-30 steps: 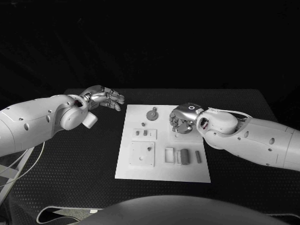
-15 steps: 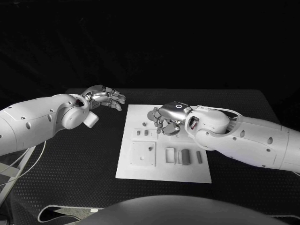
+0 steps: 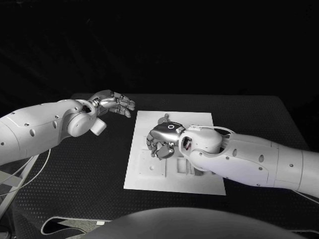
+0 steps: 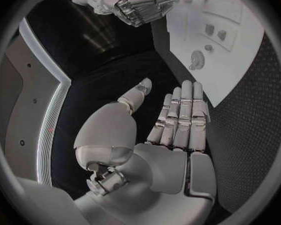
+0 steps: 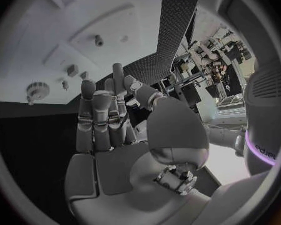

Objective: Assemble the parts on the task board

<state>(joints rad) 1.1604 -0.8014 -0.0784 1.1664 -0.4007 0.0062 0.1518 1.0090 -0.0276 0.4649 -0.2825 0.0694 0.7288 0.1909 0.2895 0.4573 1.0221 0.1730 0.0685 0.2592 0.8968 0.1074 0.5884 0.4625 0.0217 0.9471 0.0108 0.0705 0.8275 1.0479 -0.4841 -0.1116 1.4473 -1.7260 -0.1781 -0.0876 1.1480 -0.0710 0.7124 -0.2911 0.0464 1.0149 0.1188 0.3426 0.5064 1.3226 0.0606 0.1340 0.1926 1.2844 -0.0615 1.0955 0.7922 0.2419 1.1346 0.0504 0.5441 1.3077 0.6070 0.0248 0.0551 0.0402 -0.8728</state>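
Over task board (image 3: pixel 203 130) | R hand (image 3: pixel 163 141) fingers apart, empty | L hand (image 3: pixel 113 104) apart, empty, off-board

The task board (image 3: pixel 149 181) lies at the middle of the surface (image 3: pixel 73 169). The right hand (image 3: pixel 162 141) hangs over the board's middle. The left hand (image 3: pixel 115 104) hovers over the surface just left of the board's far corner.

Dim, dark surroundings; bright white task board (image 3: pixel 175 149); fisheye-bent wrist views.
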